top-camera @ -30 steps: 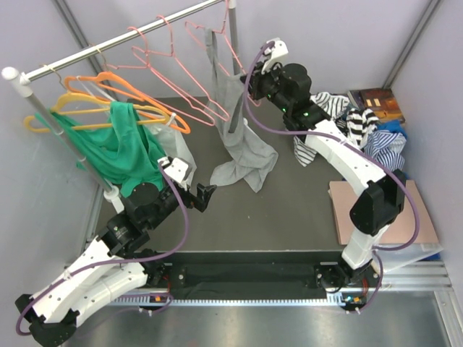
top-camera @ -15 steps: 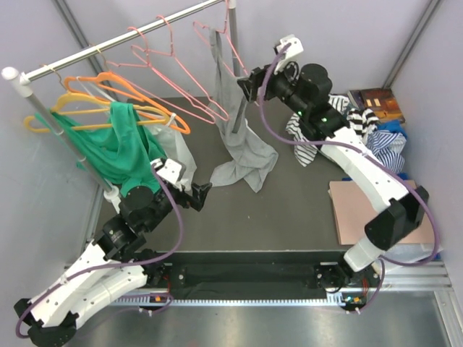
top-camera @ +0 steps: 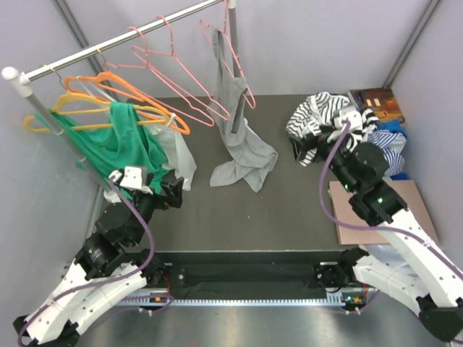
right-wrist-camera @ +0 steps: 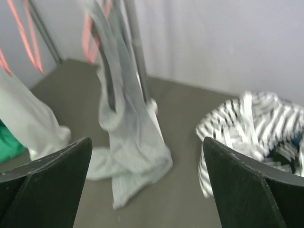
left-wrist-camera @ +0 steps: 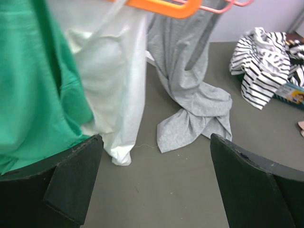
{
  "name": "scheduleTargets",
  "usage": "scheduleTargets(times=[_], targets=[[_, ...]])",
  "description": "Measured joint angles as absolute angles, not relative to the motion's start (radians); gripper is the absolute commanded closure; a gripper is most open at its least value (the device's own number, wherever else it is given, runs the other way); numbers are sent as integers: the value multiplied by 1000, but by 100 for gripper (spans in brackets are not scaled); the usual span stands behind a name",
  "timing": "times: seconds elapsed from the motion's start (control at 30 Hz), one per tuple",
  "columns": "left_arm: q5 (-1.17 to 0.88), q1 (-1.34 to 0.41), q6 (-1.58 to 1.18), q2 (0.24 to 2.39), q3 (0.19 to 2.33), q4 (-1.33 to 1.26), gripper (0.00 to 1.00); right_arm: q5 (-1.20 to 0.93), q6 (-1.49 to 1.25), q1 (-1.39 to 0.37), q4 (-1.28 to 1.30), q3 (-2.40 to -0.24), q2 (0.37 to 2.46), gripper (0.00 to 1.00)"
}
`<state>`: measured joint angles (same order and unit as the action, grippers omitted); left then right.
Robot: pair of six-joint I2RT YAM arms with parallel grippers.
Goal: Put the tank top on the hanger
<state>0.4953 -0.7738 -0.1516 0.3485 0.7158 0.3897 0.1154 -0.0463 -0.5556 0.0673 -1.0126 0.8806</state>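
Both arms have pulled back since the earlier frame; my right one, which was up by the pink wire, is now back on its own side. My left end effector is spread wide and carries nothing; the green garment and the pale garment hang close on its left, and the tank top lies ahead and to its right. It hangs from the hanger on the rail, with its lower part heaped on the desk; I cannot tell whether one strap or both sit over the wire. My right end effector is also spread and empty; the tank top is ahead to its left, the striped garment just beside it on the right. I judge this to be the retreat after hanging; if a strap is loose, the next move calls for pinching it and lifting it over the free shoulder of the wire.
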Motion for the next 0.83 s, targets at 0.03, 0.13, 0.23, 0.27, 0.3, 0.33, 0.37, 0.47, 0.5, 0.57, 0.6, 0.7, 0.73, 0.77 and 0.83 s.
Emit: scheduleTargets(times=[0.03, 0.13, 0.23, 0.27, 0.3, 0.33, 0.37, 0.47, 0.5, 0.57, 0.6, 0.7, 0.73, 0.77, 0.83], targets=[[514, -774, -168, 336, 716, 401, 1, 141, -57, -555, 88, -957, 837, 0], [550, -774, -208, 305, 716, 435, 1, 199, -102, -555, 166, -804, 716, 0], [577, -774, -231, 286, 716, 458, 1, 236, -148, -555, 236, -672, 588, 0], [583, -774, -235, 286, 716, 463, 1, 243, -163, -555, 258, -640, 554, 0], [587, -774, -238, 286, 716, 466, 1, 252, -178, -555, 277, -617, 527, 0], [592, -774, -239, 286, 716, 471, 1, 262, -191, -555, 293, -604, 508, 0], [593, -774, -239, 286, 716, 474, 1, 269, -203, -555, 304, -599, 497, 0], [606, -774, -245, 293, 716, 476, 1, 287, -234, -555, 322, -595, 484, 0], [614, -774, -247, 299, 716, 479, 1, 293, -241, -555, 323, -594, 482, 0], [627, -774, -253, 307, 716, 483, 1, 299, -250, -555, 324, -587, 477, 0], [633, -774, -257, 310, 716, 485, 1, 303, -255, -555, 323, -583, 478, 0], [651, -774, -262, 312, 716, 493, 1, 311, -260, -555, 331, -581, 481, 0], [655, -774, -263, 313, 716, 493, 1, 313, -263, -555, 330, -581, 481, 0], [660, -774, -264, 314, 716, 494, 1, 314, -263, -555, 330, -581, 481, 0], [672, -774, -265, 320, 716, 494, 1, 315, -265, -555, 331, -581, 481, 0]])
